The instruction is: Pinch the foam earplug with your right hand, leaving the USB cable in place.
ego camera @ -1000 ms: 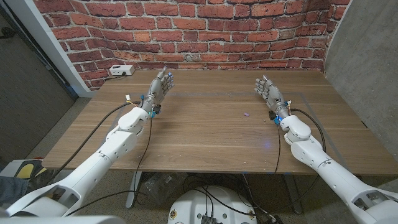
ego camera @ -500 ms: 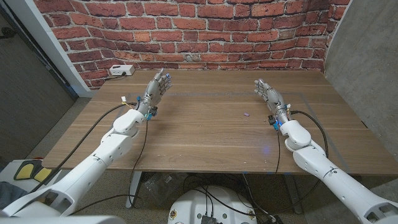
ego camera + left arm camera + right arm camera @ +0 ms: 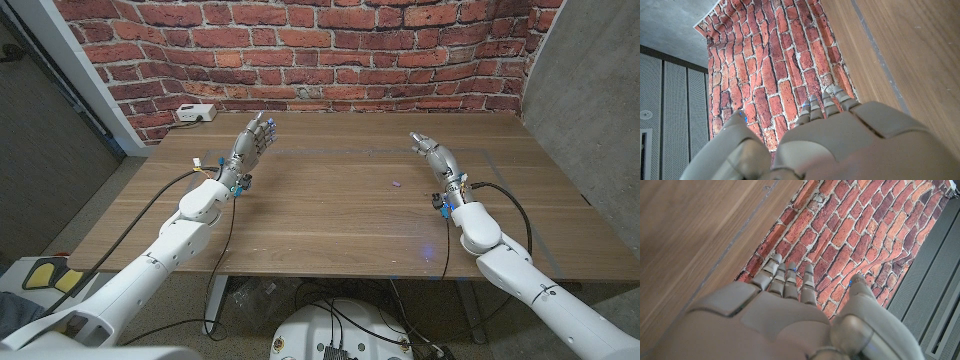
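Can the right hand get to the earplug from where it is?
Probably yes. The earplug lies alone on bare table, nothing near it, a little to the inner side of the right hand, which is open, holds nothing and is raised above the wood.

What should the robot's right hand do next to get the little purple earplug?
Probably move the right hand down and toward the robot's left, onto the earplug. The hand is open and holds nothing, and the earplug lies alone on the table, apart from it.
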`<state>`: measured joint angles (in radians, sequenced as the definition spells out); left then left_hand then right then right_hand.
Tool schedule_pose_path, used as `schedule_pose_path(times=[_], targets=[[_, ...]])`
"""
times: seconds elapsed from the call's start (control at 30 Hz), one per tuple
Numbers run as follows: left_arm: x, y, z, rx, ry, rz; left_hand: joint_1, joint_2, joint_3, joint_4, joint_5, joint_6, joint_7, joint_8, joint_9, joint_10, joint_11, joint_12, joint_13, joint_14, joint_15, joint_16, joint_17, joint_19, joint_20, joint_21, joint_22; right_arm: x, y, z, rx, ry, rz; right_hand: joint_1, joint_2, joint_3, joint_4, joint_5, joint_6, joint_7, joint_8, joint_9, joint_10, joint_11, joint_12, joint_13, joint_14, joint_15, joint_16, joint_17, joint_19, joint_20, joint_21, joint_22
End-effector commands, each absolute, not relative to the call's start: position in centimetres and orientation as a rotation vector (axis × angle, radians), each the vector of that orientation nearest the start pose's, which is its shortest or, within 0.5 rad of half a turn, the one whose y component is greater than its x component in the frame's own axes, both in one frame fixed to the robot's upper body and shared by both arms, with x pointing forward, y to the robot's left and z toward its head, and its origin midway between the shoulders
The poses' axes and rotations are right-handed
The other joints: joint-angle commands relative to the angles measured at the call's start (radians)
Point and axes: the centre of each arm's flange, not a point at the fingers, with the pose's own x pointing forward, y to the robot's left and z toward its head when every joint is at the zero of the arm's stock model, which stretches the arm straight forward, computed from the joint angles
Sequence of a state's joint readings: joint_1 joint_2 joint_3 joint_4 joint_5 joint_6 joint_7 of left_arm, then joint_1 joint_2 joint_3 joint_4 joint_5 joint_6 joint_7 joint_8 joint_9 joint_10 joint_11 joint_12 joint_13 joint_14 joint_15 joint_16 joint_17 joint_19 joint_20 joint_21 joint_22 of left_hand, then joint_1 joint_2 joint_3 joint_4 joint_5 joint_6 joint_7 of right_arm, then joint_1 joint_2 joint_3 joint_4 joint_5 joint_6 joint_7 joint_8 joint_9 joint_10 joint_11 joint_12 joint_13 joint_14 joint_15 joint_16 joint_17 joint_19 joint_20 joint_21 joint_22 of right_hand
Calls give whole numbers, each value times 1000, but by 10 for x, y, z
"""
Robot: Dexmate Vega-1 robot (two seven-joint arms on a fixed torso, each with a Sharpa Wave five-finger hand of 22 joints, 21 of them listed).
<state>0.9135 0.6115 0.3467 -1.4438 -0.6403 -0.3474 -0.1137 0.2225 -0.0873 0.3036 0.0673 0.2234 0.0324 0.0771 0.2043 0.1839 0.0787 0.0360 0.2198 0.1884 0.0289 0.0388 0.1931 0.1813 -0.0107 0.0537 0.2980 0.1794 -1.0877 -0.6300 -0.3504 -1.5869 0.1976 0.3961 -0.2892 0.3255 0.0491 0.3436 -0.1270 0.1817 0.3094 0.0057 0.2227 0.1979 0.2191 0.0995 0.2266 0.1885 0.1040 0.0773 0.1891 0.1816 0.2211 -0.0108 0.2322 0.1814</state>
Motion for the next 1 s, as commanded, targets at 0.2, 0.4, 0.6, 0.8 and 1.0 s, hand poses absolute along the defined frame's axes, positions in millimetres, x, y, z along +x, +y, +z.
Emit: schedule_pose_path(times=[0.2, 0.4, 0.6, 0.8, 1.0], targets=[[616, 290, -12, 66, -695, -324, 9, -2, -2, 0, 8, 13, 4, 11, 1, 15, -3, 3, 4, 12, 2, 4, 3, 4, 11, -3, 1, 553, -273, -52, -589, -775, -91, 33, 10, 12, -16, 14, 13, 0, 9, 4, 11, 5, 9, 3, 8, -2, 0, -1, 12, 3, -1, 3], [617, 288, -12, 69, -693, -329, 10, -2, -3, 0, 8, 16, 3, 11, 1, 19, -2, 4, 4, 13, 2, 4, 3, 5, 13, -4, 1, 551, -269, -53, -684, -760, -136, 45, 13, 16, -22, 16, 21, -4, 11, 4, 12, 4, 9, 3, 9, -3, -1, -1, 10, 5, -3, 3], [618, 285, -10, 77, -692, -336, 11, -1, -3, 0, 8, 21, 1, 11, 1, 22, -4, 4, 5, 16, 0, 4, 3, 6, 15, -5, 1, 551, -265, -53, -750, -746, -168, 66, 16, 24, -32, 18, 33, -11, 15, 4, 13, -1, 9, 3, 9, -3, -2, -1, 10, 6, -5, 3], [620, 283, -9, 84, -686, -343, 12, 0, -4, -1, 8, 26, 0, 12, 2, 25, -5, 4, 5, 18, 0, 4, 3, 5, 18, -8, 1, 552, -261, -57, -797, -732, -211, 92, 17, 32, -42, 19, 52, -19, 21, 5, 23, -8, 12, 3, 15, -6, -1, -1, 14, 6, -6, 3], [619, 284, -10, 83, -686, -339, 12, 1, -4, -1, 8, 29, -1, 12, 2, 25, -5, 3, 5, 18, 1, 3, 3, 5, 20, -10, 1, 553, -255, -58, -880, -704, -250, 113, 11, 37, -50, 14, 62, -27, 25, 5, 25, -13, 12, 3, 16, -10, -2, -1, 17, 4, -7, 2]])
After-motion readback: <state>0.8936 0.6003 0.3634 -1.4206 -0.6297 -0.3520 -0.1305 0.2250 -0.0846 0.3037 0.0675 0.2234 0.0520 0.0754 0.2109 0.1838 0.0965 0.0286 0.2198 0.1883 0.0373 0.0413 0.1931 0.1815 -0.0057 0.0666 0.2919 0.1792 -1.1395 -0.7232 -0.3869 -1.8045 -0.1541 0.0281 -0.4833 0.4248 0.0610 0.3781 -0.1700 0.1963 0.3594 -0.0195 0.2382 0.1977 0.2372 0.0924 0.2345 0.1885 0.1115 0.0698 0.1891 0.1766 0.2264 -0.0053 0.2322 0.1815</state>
